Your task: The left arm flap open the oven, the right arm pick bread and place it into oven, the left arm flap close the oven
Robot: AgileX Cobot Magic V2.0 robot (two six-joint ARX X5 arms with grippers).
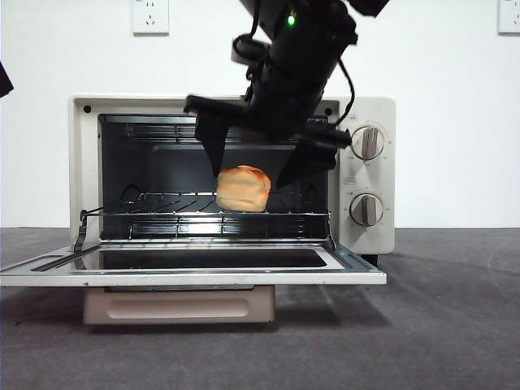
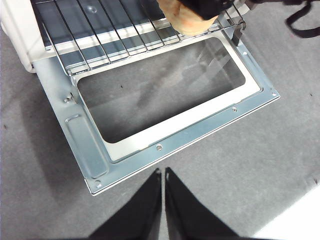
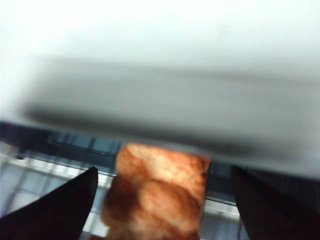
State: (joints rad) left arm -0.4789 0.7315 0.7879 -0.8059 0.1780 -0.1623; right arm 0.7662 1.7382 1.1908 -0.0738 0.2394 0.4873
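Bread (image 1: 243, 188) sits on the rack (image 1: 162, 213) inside the oven (image 1: 370, 236), between the right tool's (image 1: 258, 169) wide-spread jaws with a gap on each side, so it looks released, not gripped. Door (image 1: 195, 268) lies flat open toward the camera, giving that tool room to reach in. Left tool (image 2: 163, 172) is pinched together, empty, hanging over the counter (image 2: 280, 160) just off the door's front edge, probably parked there to flap it up. Nothing else shows in the cavity.

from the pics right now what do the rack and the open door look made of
Rack: thin bare metal wire, probably steel; the rods glint silver.
Door: a shiny sheet-metal frame, stamped, with screw heads, around a clear pane, likely glass; the grey table shows through it.
The bread lies on the rack between the right gripper's open jaws.
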